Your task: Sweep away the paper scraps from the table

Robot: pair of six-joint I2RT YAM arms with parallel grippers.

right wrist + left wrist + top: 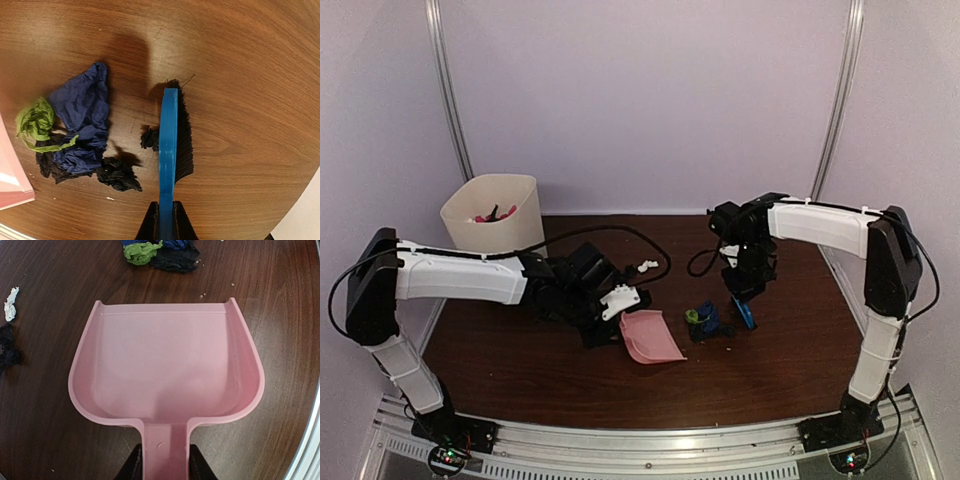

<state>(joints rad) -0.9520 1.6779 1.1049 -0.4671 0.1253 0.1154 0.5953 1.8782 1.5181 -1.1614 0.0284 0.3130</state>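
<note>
My left gripper (165, 465) is shut on the handle of the pink dustpan (165, 365), which lies flat and empty on the table (790, 350). Its mouth faces a pile of paper scraps (705, 322): green (141, 252), dark blue (82, 115) and black (117, 174). My right gripper (166, 220) is shut on the blue hand brush (168, 135), bristles on the table just right of the pile, with a small black scrap (149, 138) touching it. A white scrap (11, 303) and a black scrap (7, 347) lie behind the dustpan.
A cream bin (492, 213) with scraps inside stands at the back left. A black cable (660, 250) loops over the table behind the left gripper. The dustpan's corner (10, 180) shows at the left of the right wrist view. The metal rail (650, 440) runs along the front.
</note>
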